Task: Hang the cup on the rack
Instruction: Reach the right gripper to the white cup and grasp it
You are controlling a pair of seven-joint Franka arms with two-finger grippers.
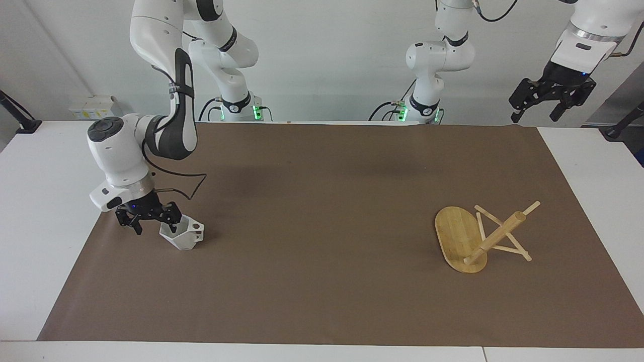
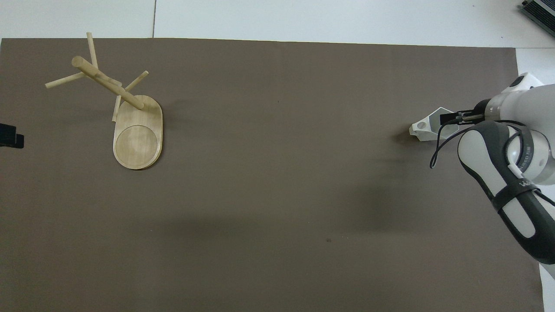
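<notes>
The white faceted cup [image 1: 184, 237] lies tilted on the brown mat near the right arm's end, its handle toward the middle of the table; it also shows in the overhead view [image 2: 427, 128]. My right gripper [image 1: 151, 220] is low at the cup and open, with one finger inside the rim and the other outside it; in the overhead view [image 2: 451, 118] it covers the cup's mouth. The bamboo rack [image 1: 475, 236] stands upright near the left arm's end, its post rising from the oval base [image 2: 138, 138]. My left gripper [image 1: 537, 108] waits high and open.
The brown mat [image 1: 322, 201] covers most of the white table [image 1: 40, 201]. A black tip of the left gripper [image 2: 9, 136] shows at the overhead view's edge. The right arm's elbow [image 2: 511, 173] hangs over the mat's corner.
</notes>
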